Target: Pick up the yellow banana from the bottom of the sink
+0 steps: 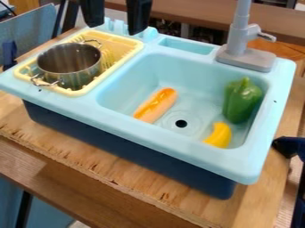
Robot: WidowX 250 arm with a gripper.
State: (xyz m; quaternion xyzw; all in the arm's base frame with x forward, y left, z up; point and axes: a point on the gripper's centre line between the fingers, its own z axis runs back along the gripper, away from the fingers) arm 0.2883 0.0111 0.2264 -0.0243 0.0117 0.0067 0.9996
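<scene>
My black gripper [115, 29] hangs at the top edge, left of centre, its two fingers wide apart with nothing between them. It is over the back rim of the light blue toy sink [179, 149], near the yellow drying rack [136, 46]. In the rack stands a metal pot [70, 67] with two wire handles. Inside the basin, an orange hot dog toy [156, 105] with a yellow stripe lies left of the drain. A green bell pepper [241, 100] leans at the basin's right side, and a yellow curved piece [219, 135], perhaps a banana, lies near the front right corner.
A grey faucet [244, 55] rises from the back right of the sink, above the basin's rear edge. The sink stands on a wooden board [89, 153]. Something dark [289, 147] juts in at the right edge.
</scene>
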